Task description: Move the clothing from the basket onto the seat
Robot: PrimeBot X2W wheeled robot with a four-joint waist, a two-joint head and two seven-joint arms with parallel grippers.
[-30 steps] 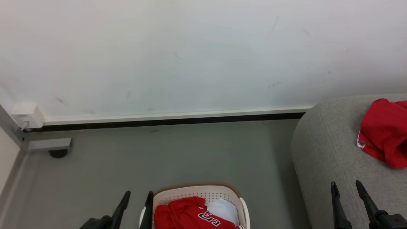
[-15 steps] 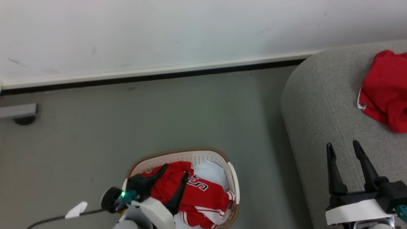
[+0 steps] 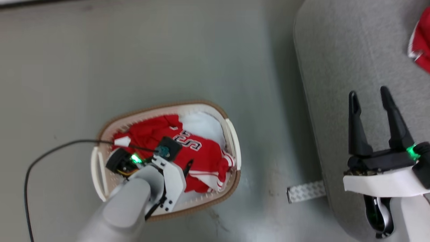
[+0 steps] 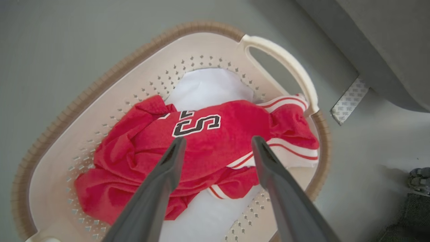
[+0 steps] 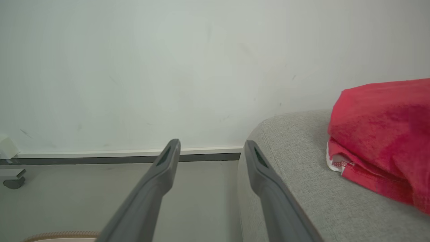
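Note:
The cream basket (image 3: 232, 141) (image 4: 278, 57) with its brown rim stands on the grey floor, left of the grey seat (image 3: 336, 67) (image 5: 302, 161). Red clothing (image 3: 205, 154) (image 4: 215, 141) with black-white lettering lies crumpled in it over a plain white cloth (image 4: 208, 87). My left gripper (image 4: 218, 141) points down into the basket, open, its fingers straddling the jersey's middle; whether they touch it I cannot tell. My right gripper (image 3: 368, 92) (image 5: 211, 144) hovers open and empty over the seat's left edge. Another red garment (image 3: 420, 47) (image 5: 383, 134) lies on the seat.
A patterned grey strip (image 3: 305, 191) (image 4: 347, 104) lies on the floor at the seat's base. A black cable (image 3: 50, 151) loops from my left wrist over the floor. The right wrist view has a white wall with a baseboard (image 5: 117, 156) and a caster (image 5: 13, 183).
The head camera has tilted down, so the wall has left the picture. My left arm has swung over the basket and now points down at the red jersey. Both grippers stay open.

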